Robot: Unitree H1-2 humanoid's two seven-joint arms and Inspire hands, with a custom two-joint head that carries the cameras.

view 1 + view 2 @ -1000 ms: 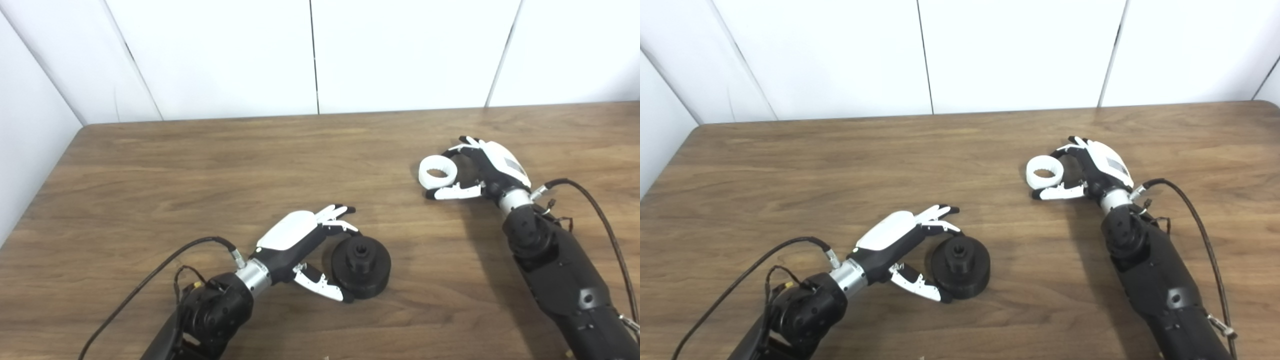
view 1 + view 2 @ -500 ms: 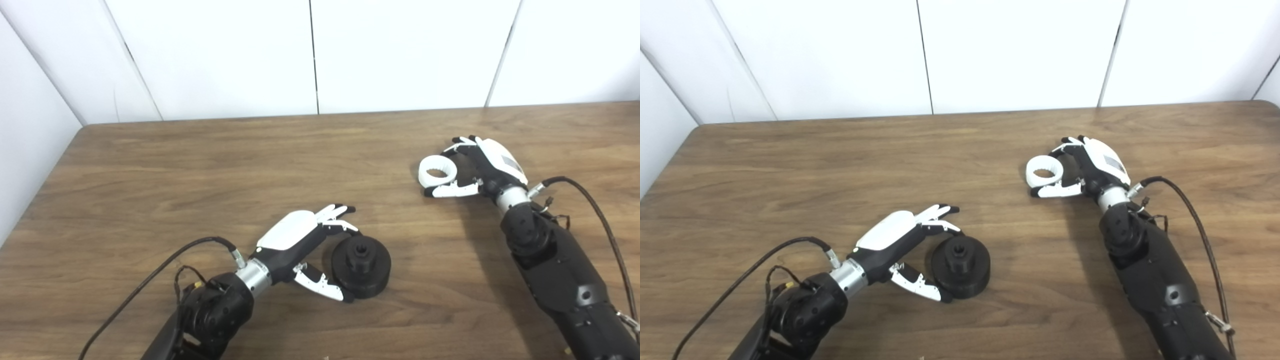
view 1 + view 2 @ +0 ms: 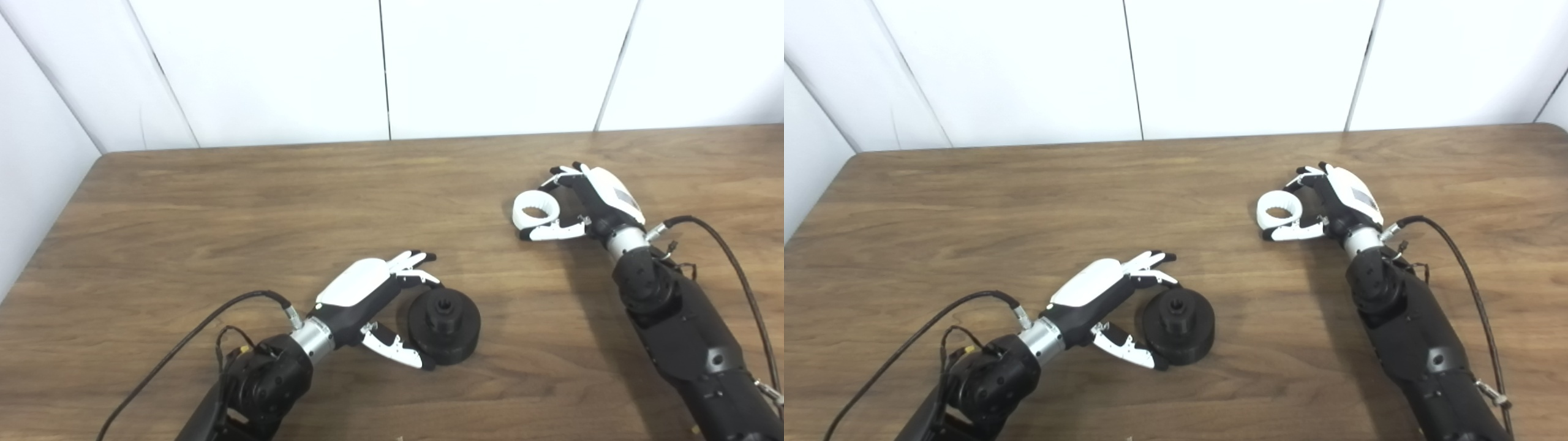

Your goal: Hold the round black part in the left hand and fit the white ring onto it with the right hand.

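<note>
The wooden table (image 3: 257,202) fills most of both views, with white wall panels (image 3: 490,61) standing behind its far edge. The right arm (image 3: 680,331) comes in from the lower right corner and slants up and to the left, a black cable (image 3: 735,263) looping off its wrist. The left arm (image 3: 263,380) enters from the bottom left and reaches toward the table's middle, with its own cable (image 3: 184,343) curving away to the left.

The left hand (image 3: 373,300) lies low over the table with its white back turned up. Its fingers (image 3: 413,260) curl over the far side of the round black part (image 3: 444,318) and its thumb (image 3: 398,352) reaches the near side, so the hand cups the part loosely; whether it presses on it cannot be told. The part sits flat on the table, hub upward.

The right hand (image 3: 597,202) has its fingers and thumb spread around the white ring (image 3: 536,211), the thumb (image 3: 551,231) just beside the ring's near edge. The ring lies on the table, well apart from the black part, and a firm grip cannot be confirmed.
</note>
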